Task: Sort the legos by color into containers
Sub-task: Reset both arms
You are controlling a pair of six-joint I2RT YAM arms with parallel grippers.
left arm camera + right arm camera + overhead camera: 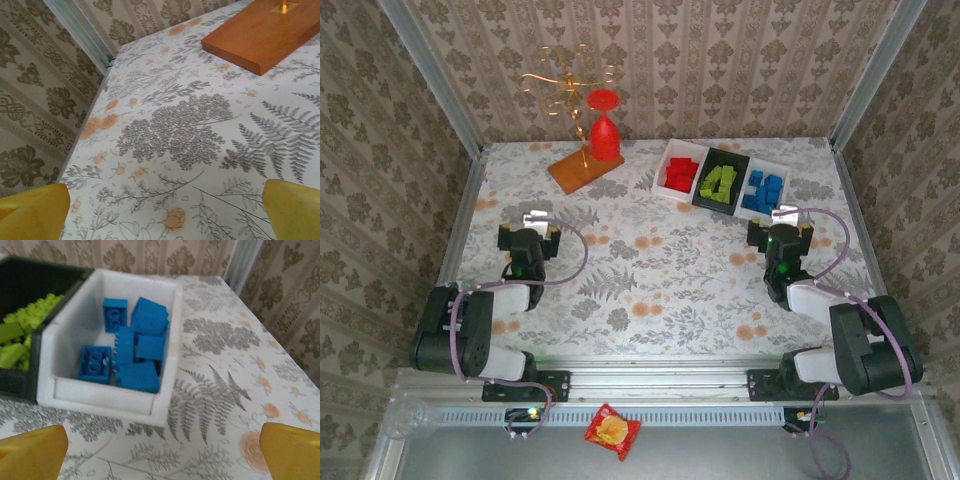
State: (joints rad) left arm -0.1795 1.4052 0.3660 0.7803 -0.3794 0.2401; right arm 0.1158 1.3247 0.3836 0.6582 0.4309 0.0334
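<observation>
The legos are all lying in three trays that are sitting side by side, touching, toward the far right corner of the counter (650,270). The red legos (680,176) are lying in the left white tray (686,148), the lime green legos (720,184) are piling up in the black tray (35,277) in the middle, and the blue legos (131,354) are resting in the right white tray (100,399), some upside down with hollow undersides showing, some tipped on their sides.

The right hand (785,213) is hovering over the counter just on the near side of the right white tray, facing it, close to the right edge. It is released, with its yellow fingers (292,452) spread wide apart.

The left hand (535,217) is hovering over bare floral cloth toward the left edge, well apart from the trays. It too is released, with its yellow fingers (32,212) standing wide.

A brown wooden board (585,168) is sitting near the far edge, left of the trays, carrying a gold wire stand (565,85) and a red wine glass (605,135). A red snack packet (612,432) is lying beyond the near edge, between the arm bases.
</observation>
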